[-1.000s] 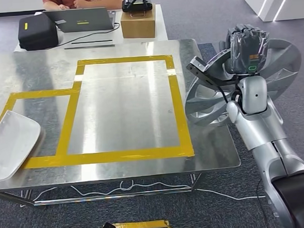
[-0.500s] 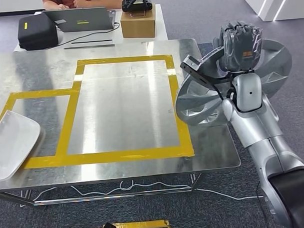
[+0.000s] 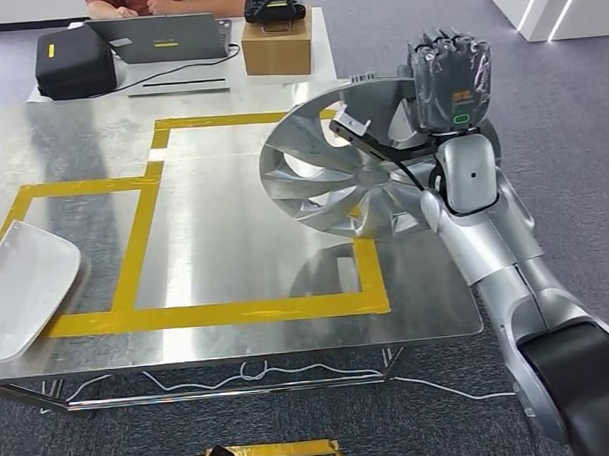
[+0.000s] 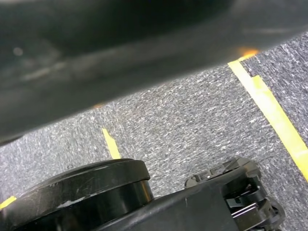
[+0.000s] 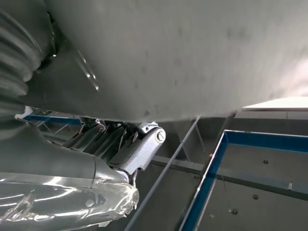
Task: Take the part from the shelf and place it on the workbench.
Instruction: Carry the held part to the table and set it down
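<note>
The right robot hand (image 3: 449, 83) gripped the silver spoked part (image 3: 338, 177), held tilted above the counter (image 3: 233, 220) at the 3 o'clock edge of the yellow tape frame (image 3: 363, 256). Left robot hand state could not be determined.

Shiny brushed-metal bench (image 3: 211, 241), glossy yellow tape (image 3: 213, 313) on it; above it, a satin-silver metal part (image 3: 323, 182); rough grey carpet (image 3: 444, 403) beneath.

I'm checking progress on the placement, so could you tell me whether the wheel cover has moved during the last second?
Yes. The wheel cover, held by the right hand, has moved left from beyond the workbench edge to over the yellow tape.
</note>
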Available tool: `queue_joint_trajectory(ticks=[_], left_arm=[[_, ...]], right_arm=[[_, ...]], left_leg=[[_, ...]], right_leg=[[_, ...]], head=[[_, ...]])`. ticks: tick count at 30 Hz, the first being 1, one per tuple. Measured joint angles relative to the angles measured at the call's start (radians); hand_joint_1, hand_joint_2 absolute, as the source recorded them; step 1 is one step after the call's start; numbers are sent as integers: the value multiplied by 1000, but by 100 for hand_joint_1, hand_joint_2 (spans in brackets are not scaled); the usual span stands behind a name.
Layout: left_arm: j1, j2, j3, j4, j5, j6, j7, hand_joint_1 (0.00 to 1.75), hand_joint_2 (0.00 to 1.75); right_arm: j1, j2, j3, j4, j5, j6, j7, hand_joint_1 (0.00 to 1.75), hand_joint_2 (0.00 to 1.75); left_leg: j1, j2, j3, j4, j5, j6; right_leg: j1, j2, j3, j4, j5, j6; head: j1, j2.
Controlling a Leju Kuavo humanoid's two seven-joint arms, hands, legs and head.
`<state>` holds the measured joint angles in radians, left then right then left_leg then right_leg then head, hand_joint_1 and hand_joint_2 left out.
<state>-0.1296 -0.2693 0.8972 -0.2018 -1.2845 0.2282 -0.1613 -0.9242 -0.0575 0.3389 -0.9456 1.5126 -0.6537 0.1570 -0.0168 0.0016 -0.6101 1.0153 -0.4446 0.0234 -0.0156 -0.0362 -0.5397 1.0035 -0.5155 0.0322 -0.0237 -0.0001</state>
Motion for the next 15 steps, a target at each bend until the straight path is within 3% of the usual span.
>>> queue_joint_trajectory(ticks=[15], left_arm=[[-2,-1,-6,0,-13,-1,3,0,0]], right_arm=[[-83,31,15,34,48,-23,20,175,175]], left_leg=[[0,0,0,0,0,0]], right_leg=[[0,0,-1,0,0,0]], head=[[0,0]])
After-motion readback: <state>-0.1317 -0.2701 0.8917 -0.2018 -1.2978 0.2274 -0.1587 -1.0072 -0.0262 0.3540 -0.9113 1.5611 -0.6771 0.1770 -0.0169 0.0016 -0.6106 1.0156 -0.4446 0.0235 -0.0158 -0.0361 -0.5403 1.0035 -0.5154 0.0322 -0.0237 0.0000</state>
